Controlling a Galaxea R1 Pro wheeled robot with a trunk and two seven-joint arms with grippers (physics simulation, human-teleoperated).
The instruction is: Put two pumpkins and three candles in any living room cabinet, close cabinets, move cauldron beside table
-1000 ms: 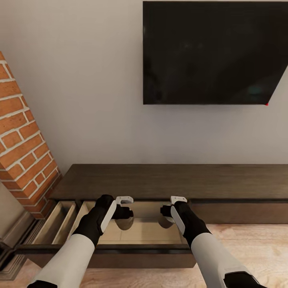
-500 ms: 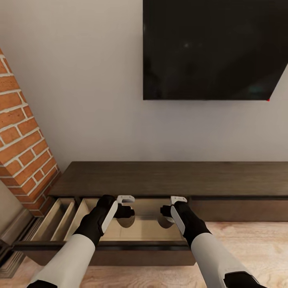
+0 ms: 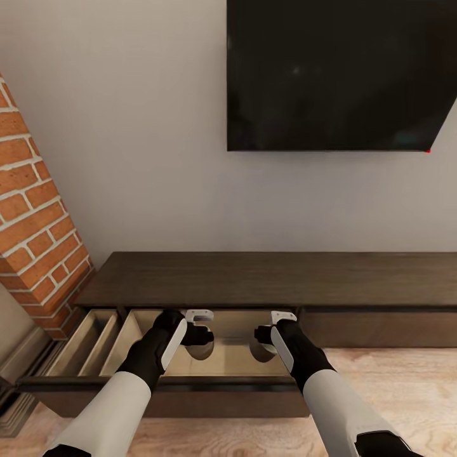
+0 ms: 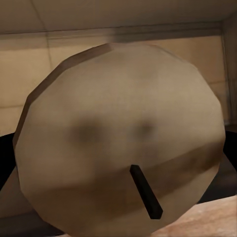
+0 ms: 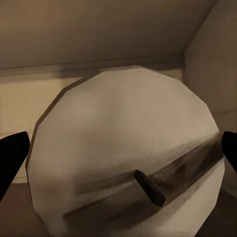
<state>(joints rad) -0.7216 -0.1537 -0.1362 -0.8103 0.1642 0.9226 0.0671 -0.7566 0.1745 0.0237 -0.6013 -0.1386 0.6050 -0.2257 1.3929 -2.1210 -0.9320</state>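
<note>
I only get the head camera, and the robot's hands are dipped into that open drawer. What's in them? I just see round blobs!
Observer: The left wrist view shows a candle close up, pale flat top with a short dark wick, in the left gripper.
Operator: And the other hand?
Observer: The right wrist view shows another candle, with the right gripper's dark fingertips at either side of it.
Operator: Are they inside the drawer?
Observer: Behind both candles the wrist views show the pale wood walls of the cabinet drawer, so they hang within it.
</note>
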